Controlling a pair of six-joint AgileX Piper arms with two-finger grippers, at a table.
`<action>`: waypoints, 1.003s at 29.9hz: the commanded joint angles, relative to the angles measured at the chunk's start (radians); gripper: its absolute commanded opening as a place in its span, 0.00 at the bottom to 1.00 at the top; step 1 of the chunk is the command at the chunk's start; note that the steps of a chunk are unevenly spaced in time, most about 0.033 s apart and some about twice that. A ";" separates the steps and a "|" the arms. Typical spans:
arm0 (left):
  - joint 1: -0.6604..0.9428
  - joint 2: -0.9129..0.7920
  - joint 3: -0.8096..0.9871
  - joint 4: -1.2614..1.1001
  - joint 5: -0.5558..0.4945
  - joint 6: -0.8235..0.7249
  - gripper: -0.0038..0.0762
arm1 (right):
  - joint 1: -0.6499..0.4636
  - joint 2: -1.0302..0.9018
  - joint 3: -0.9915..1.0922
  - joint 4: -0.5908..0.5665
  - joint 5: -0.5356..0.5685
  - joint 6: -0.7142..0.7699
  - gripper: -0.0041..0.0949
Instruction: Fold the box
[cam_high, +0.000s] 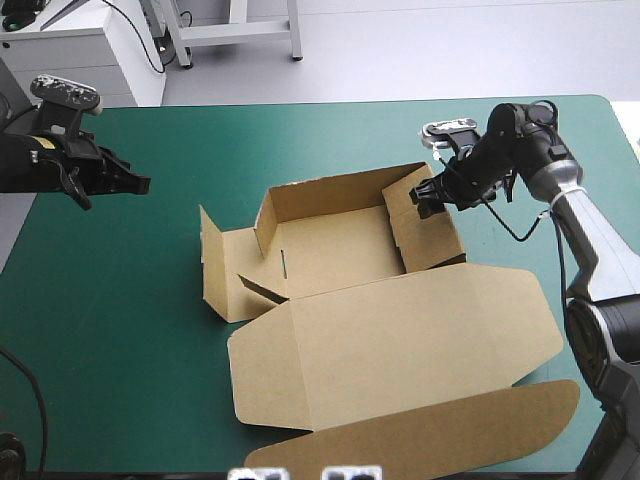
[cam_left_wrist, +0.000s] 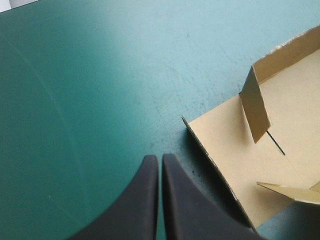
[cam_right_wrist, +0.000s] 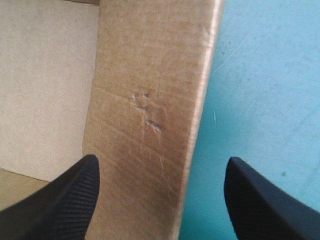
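teal-green table cover (cam_high: 110, 330): mostly bare. brown cardboard box (cam_high: 400, 340), a cut sheet, sits mid-table: back and right wall up, left flaps half raised, lid flat toward the near edge. left gripper (cam_high: 140, 183) hovers left of the box over the cover; its wrist view shows the black fingers (cam_left_wrist: 145, 200) pressed together on nothing. right gripper (cam_high: 428, 198) is at the right wall's top. Only its wrist view shows the fingers spread wide with that wall between them, plus a small scuff dent (cam_right_wrist: 146, 112) in the board.

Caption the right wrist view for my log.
Right tool open astride a raised wall of the box, teal-green cover alongside.
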 joint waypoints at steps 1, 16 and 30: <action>-0.001 -0.030 -0.020 -0.025 -0.049 0.000 0.06 | -0.004 -0.070 -0.036 -0.002 0.027 -0.006 0.71; -0.001 -0.030 -0.020 -0.027 -0.035 -0.002 0.06 | 0.028 -0.029 0.104 -0.044 0.027 -0.013 0.71; -0.001 -0.030 -0.020 -0.030 -0.014 -0.006 0.06 | 0.080 0.053 0.100 -0.140 0.025 0.053 0.03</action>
